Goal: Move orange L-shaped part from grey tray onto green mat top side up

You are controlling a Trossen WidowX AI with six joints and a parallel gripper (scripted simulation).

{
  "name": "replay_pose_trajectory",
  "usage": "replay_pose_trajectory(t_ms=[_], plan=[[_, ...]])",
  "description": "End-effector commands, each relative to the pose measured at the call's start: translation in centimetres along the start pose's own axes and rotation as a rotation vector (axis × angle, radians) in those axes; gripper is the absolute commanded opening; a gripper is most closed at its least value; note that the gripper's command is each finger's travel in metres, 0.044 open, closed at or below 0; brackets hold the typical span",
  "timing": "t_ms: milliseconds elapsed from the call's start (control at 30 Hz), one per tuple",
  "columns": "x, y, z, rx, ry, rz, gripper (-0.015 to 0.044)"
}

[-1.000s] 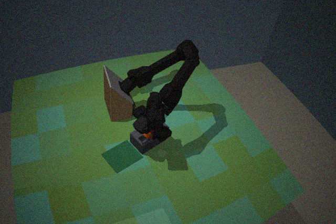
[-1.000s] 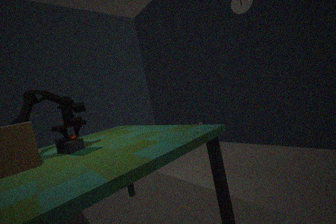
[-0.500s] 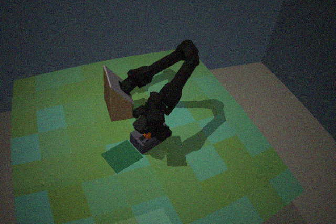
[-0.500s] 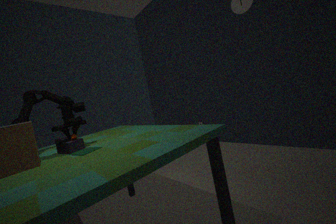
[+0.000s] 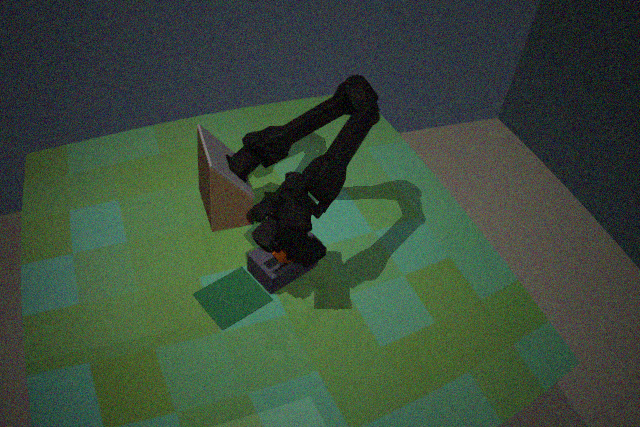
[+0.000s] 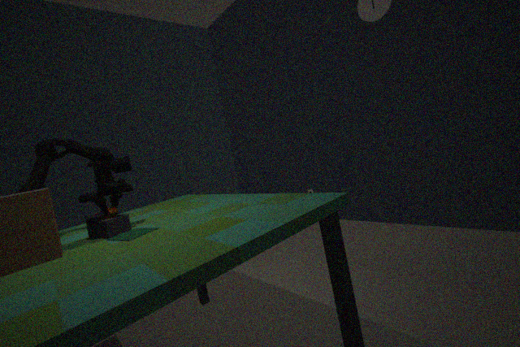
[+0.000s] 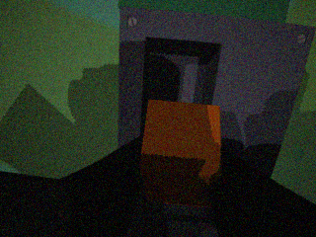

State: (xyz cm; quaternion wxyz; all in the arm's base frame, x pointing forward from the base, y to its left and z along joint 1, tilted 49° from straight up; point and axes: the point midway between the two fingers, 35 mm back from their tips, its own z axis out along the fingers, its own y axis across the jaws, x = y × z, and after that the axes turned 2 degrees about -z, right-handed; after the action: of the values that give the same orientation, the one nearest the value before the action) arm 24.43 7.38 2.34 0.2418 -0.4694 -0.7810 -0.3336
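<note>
The orange part [image 5: 280, 256] [image 6: 112, 210] [image 7: 180, 129] has its visible end raised above the grey tray [image 5: 273, 283] [image 6: 119, 226] [image 7: 257, 64]. Its far end is hidden by the gripper and the dark. The tray's pocket shows dark and open beyond the raised end in the wrist view. My gripper [image 6: 108, 211] [image 7: 177, 148] is shut on the orange part, with a dark finger on each side of it, low over the tray. The green mat [image 5: 232, 298] [image 6: 134, 234] [image 7: 207, 9] lies flat beside the tray, with nothing on it.
A brown upright panel [image 5: 227, 200] [image 6: 29, 229] stands on the table [image 5: 206, 375] [image 6: 126, 275] behind the tray, close to the arm. The patchwork table top ends at its edge on the right in the top view.
</note>
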Motion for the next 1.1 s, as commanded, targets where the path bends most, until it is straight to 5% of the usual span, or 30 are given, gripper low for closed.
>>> replay_pose_trajectory(t_ms=[0, 1067], plan=[[0.0, 0.3, -0.7, -0.006, -0.003, -0.006, 0.0], [0.0, 0.1, -5.7, -0.005, -0.002, -0.002, 0.0]])
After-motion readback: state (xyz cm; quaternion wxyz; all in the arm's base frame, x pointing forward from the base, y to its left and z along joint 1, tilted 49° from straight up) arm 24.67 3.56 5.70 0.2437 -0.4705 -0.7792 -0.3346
